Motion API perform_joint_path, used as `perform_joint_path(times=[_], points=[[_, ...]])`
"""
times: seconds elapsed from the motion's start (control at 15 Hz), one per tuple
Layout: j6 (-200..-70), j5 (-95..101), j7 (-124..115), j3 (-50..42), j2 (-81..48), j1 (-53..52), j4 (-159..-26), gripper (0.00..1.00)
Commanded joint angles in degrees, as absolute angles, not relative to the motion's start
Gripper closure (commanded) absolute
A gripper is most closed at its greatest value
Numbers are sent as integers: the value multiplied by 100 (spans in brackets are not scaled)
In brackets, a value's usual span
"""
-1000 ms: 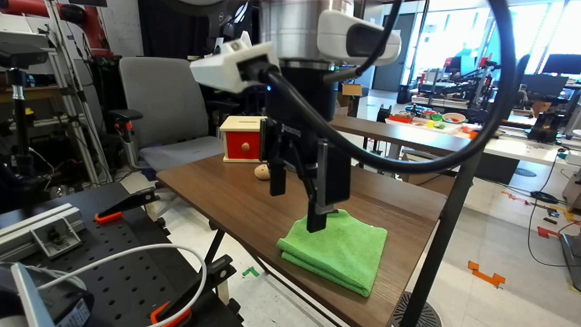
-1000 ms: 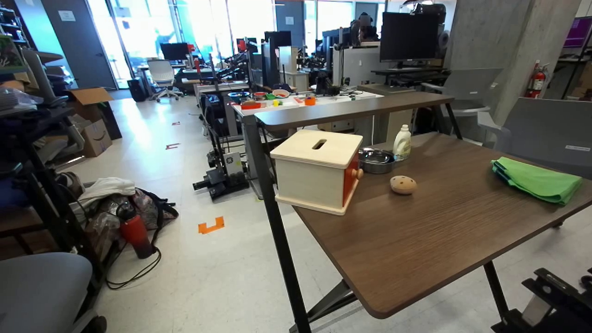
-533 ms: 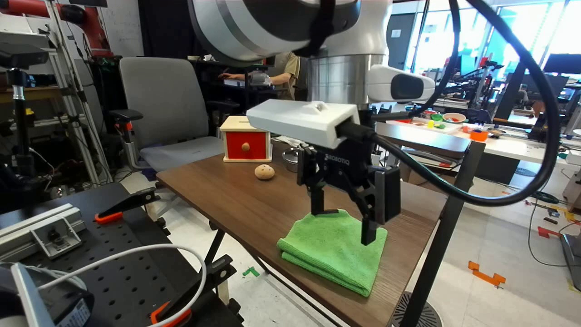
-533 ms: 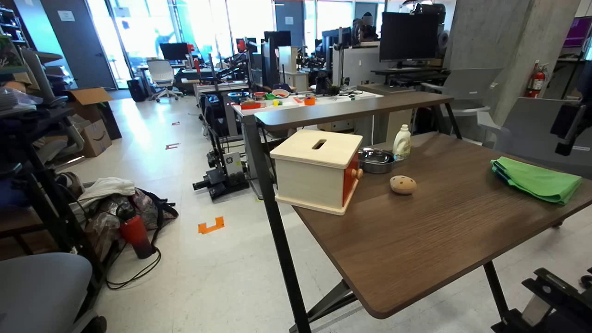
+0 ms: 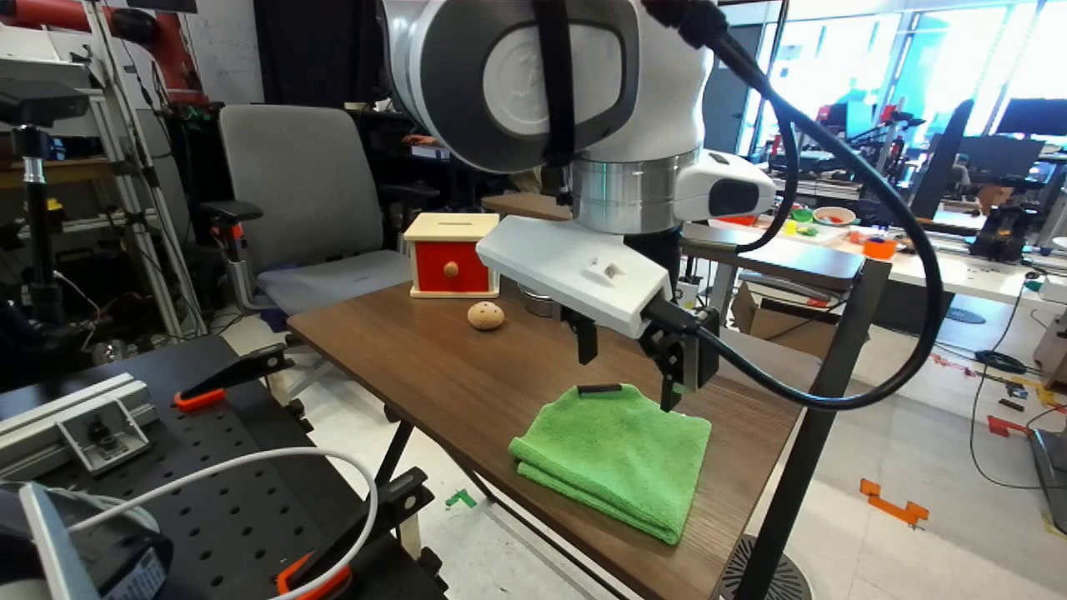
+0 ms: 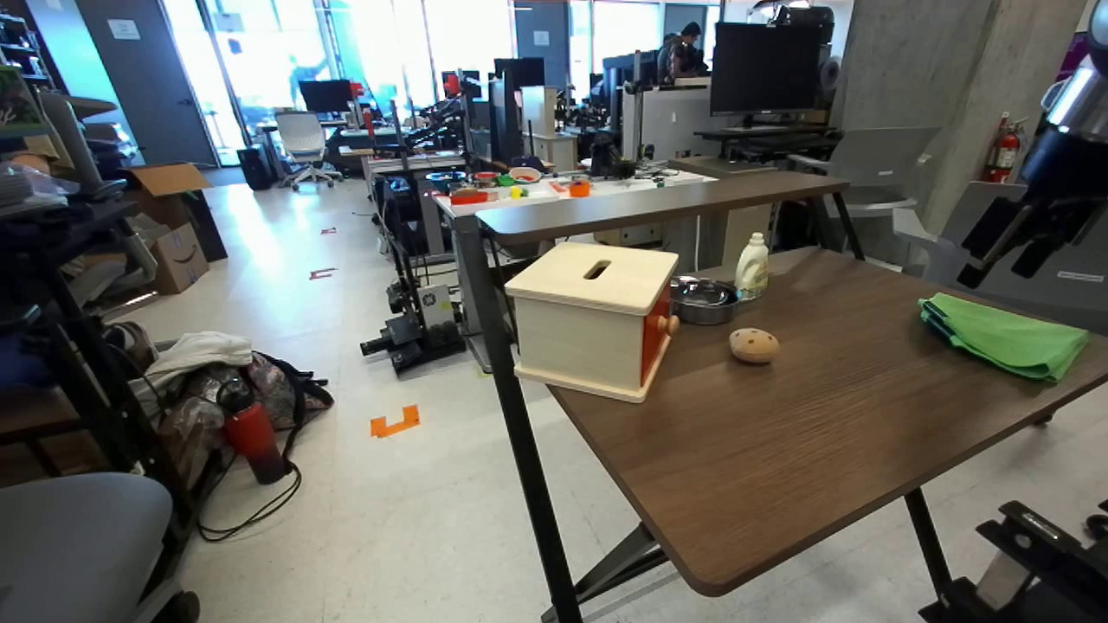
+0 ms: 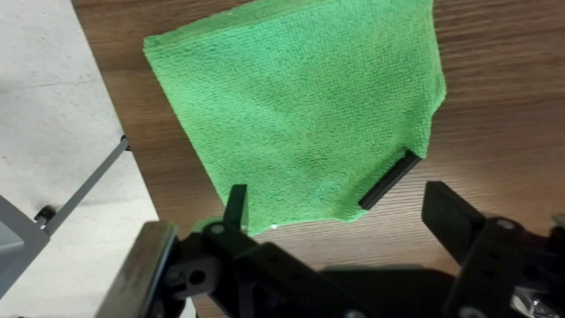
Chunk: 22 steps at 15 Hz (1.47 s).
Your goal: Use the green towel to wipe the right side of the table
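Observation:
The green towel [image 5: 617,467] lies folded on the brown table [image 5: 450,358] near one end. It also shows in an exterior view [image 6: 1004,337] and fills much of the wrist view [image 7: 300,110]. A short dark bar [image 7: 390,180] lies at one corner of the towel, also seen in an exterior view [image 5: 599,388]. My gripper [image 5: 628,379] is open and empty, above the table and apart from the towel. In an exterior view the gripper [image 6: 998,272] is above the towel's level. In the wrist view, the towel's near edge shows between the fingers of the gripper [image 7: 337,198].
A wooden box with a red drawer [image 5: 451,258], a spotted beige egg-shaped object [image 6: 754,345], a metal bowl [image 6: 705,300] and a white bottle [image 6: 753,266] stand toward the far end. A raised shelf [image 6: 666,208] runs along one long side.
My gripper has moved in over the table near the towel, coming into an exterior view from its right edge, and has turned and tilted. The towel has not moved.

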<state>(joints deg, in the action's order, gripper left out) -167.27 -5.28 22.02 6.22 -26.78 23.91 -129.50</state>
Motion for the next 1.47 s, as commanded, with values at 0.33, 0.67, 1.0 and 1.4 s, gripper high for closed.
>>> perform_joint_path(times=[0.33, 0.67, 1.0, 1.4], points=[[-16609, -754, 2924, 1308, -3277, 3173, -12581, 0], [-16541, -663, 2974, 1241, -3272, 3180, -12661, 0], [-16404, -544, 2863, 995, -3352, 2992, -12585, 0], [-16173, -370, 2743, 566, -3589, 2664, -12400, 0]])
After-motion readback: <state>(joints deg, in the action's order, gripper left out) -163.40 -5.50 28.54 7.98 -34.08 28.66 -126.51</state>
